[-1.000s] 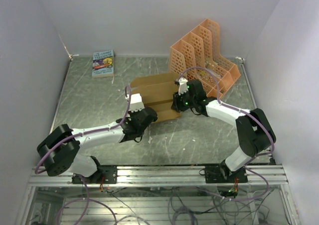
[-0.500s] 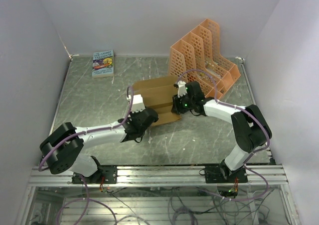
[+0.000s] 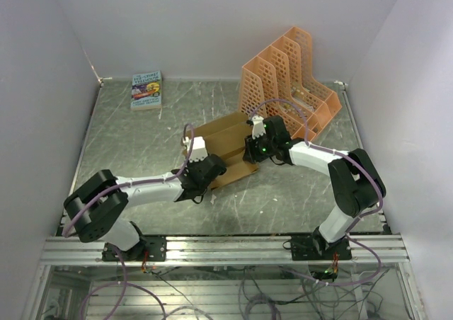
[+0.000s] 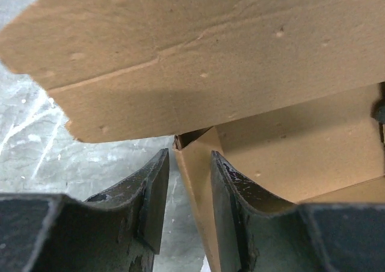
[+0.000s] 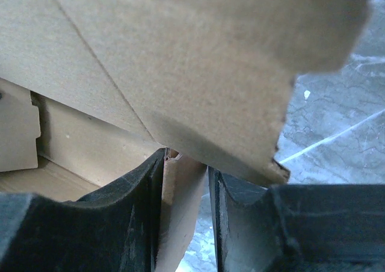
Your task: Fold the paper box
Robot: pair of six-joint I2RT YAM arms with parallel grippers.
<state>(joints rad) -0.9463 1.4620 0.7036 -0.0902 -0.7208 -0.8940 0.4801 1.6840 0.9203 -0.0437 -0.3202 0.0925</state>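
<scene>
The paper box (image 3: 223, 139), plain tan cardboard with creases and raised flaps, lies mid-table between both arms. My left gripper (image 3: 212, 168) stands at its near-left corner. In the left wrist view it (image 4: 189, 154) is open astride an upright wall of the box (image 4: 210, 55); the wall leans on the right finger, and table shows beside the left one. My right gripper (image 3: 249, 152) is at the box's right end. In its wrist view it (image 5: 186, 157) is open astride another wall, which lies against the left finger. A big flap (image 5: 180, 49) overhangs those jaws.
An orange perforated file rack (image 3: 290, 79) stands at the back right, just behind my right wrist. A small colourful book (image 3: 146, 90) lies at the back left. The grey metal table (image 3: 127, 143) is enclosed by pale walls on three sides.
The left jaws have opened off the box's wall. The box has turned a little, and both wrists have barely moved.
</scene>
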